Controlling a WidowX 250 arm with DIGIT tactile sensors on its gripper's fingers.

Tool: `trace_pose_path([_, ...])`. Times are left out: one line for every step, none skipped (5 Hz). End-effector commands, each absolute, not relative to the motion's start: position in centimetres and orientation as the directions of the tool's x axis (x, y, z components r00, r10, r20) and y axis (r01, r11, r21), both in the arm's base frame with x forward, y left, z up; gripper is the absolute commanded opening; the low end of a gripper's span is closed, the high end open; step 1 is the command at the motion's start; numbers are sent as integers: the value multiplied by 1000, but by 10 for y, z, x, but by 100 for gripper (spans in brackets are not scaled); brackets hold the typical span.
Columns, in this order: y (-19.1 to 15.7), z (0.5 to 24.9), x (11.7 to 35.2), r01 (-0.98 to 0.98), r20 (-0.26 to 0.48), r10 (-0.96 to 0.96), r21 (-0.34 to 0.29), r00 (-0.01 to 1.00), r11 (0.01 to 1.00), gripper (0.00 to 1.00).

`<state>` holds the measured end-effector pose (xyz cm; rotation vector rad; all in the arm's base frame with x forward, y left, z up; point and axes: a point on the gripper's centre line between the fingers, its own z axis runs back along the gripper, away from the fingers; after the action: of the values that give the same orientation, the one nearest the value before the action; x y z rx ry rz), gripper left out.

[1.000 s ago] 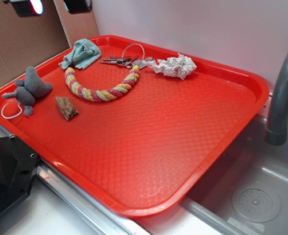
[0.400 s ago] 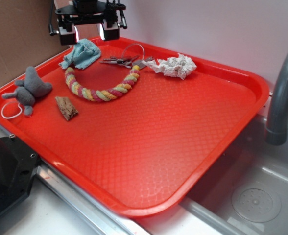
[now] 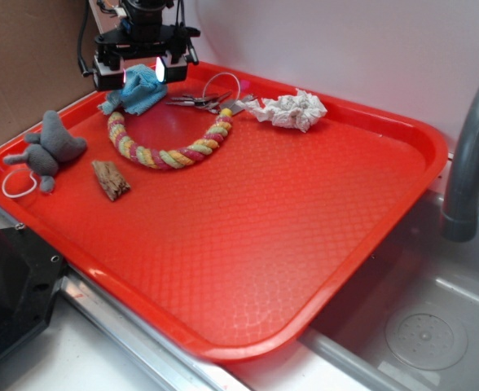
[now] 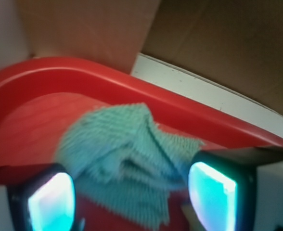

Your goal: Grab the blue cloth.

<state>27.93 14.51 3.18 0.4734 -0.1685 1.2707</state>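
Hovering spread over the blue cloth (image 3: 138, 90), the gripper (image 3: 140, 72) — keys (image 3: 197, 101), rope (image 3: 168, 145) beside.

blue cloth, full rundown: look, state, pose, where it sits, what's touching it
The small light blue-teal terry cloth looks soft, with a ribbed, looped pile. It lies crumpled, with folds and a raised ridge, flat on the red plastic tray at its far left corner, close to the rim. In the exterior view it sits just beyond one end of the multicoloured twisted rope, left of the bunch of keys. The pincer straddles it, one lit finger on each side; contact cannot be judged.
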Motion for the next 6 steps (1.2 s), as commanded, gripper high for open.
trace_pose_path([174, 25, 278, -947, 358, 884, 223, 301, 232, 100])
trace_pose_path([175, 23, 279, -945, 353, 883, 217, 309, 244, 78])
trace_pose_path([174, 25, 274, -939, 357, 872, 204, 336, 278, 0])
trace_pose_path([171, 37, 274, -909, 318, 857, 243, 404, 338, 0])
trace_pose_path([168, 50, 278, -868, 330, 805, 257, 493, 425, 0])
trace_pose_path([152, 76, 285, -775, 311, 710, 235, 632, 587, 0])
